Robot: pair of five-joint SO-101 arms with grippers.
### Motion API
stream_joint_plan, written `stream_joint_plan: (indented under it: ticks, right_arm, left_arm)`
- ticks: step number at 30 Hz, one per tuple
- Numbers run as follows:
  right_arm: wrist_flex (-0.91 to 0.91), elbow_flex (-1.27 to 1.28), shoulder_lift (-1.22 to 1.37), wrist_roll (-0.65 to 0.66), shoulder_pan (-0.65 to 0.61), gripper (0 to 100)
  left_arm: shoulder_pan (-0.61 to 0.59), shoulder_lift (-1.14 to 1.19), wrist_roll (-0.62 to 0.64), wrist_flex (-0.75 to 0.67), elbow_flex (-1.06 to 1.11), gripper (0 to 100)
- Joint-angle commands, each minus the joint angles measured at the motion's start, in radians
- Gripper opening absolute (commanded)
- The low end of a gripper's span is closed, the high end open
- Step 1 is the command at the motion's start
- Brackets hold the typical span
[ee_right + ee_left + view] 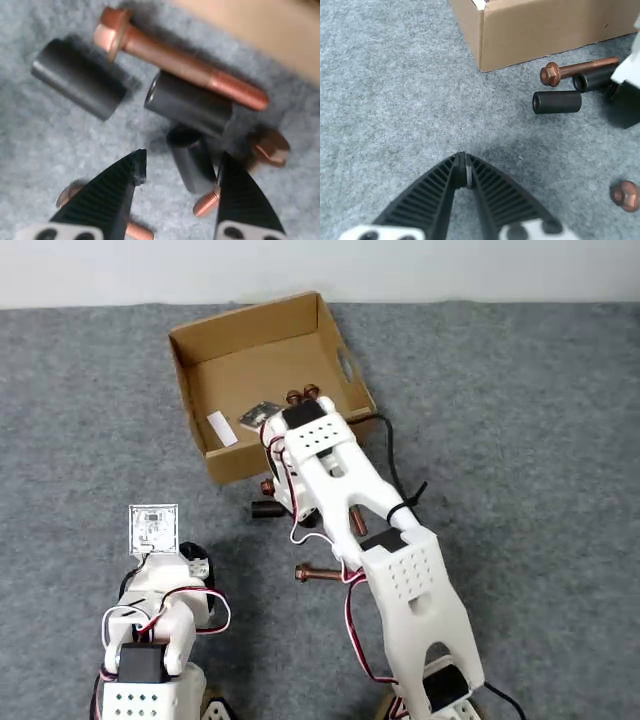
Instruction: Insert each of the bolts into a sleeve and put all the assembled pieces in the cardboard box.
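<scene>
We find tight quarters beside the cardboard box [270,365].
Our right gripper [181,162] spreads around a black sleeve [191,159]; left gripper [463,167] together, well apart from it.

The high view looks steeply down from the near side over the grey mat [520,390], with the cardboard box [250,370] toward the far end. The left wrist view sits low, facing far toward the box's near corner. The right wrist view hangs close above a sleeve [77,77] and bolt [180,62]; the left wrist view shares this cluster from farther off.
</scene>
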Motion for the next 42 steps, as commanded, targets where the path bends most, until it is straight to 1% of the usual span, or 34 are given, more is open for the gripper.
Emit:
stream_joint_plan:
  ticks: [1, 3, 4, 6, 8, 10, 13, 17, 20, 25, 29, 34, 38, 42]
  right_arm:
    - [-0.008, -0.006, 0.015, 0.006, -0.004, 10.3]
    - [-0.007, -0.006, 0.024, 0.0, -0.005, 1.5]
    - [-0.001, -0.006, 0.022, 0.0, -0.005, 0.3]
    - [0.005, -0.006, 0.002, -0.002, -0.004, 2.4]
    - [0.016, -0.008, -0.045, -0.002, -0.004, 0.6]
    - [0.019, -0.008, -0.11, -0.005, -0.004, 0.9]
    - [0.044, -0.008, -0.22, -0.055, -0.004, 0.9]
    - [0.162, -0.006, -0.343, -0.107, 0.001, 0.9]
    - [0.17, 0.037, -0.447, -0.189, 0.042, 0.9]
    - [0.168, 0.236, -0.651, -0.222, 0.062, 0.9]
    - [0.165, 0.417, -0.831, -0.361, 0.076, 0.9]
    - [0.162, 0.609, -1.012, -0.479, 0.127, 0.9]
    - [0.15, 0.707, -1.135, -0.617, 0.222, 0.9]
    - [0.125, 0.818, -1.259, -0.632, 0.352, 0.9]
  left_arm:
    - [-0.006, -0.003, 0.008, -0.028, -0.004, 0]
    - [-0.006, -0.003, 0.008, -0.028, -0.004, 0]
    - [-0.006, -0.003, 0.008, -0.028, -0.004, 0]
    - [-0.006, -0.003, 0.008, -0.028, -0.004, 0]
    - [-0.006, -0.003, 0.008, -0.028, -0.004, 0]
    - [-0.006, -0.003, 0.008, -0.028, -0.004, 0]
    - [-0.006, -0.003, 0.008, -0.028, -0.004, 0]
    - [-0.006, -0.003, 0.008, -0.028, -0.004, 0]
    - [-0.006, -0.003, 0.008, -0.028, -0.004, 0]
    - [-0.006, -0.003, 0.008, -0.028, -0.004, 0]
    - [-0.006, -0.003, 0.008, -0.028, -0.004, 0]
    - [-0.006, -0.003, 0.008, -0.029, -0.004, 0]
    - [-0.005, -0.003, 0.008, -0.029, -0.004, 0]
    - [0.0, -0.003, 0.011, -0.029, -0.004, 0]
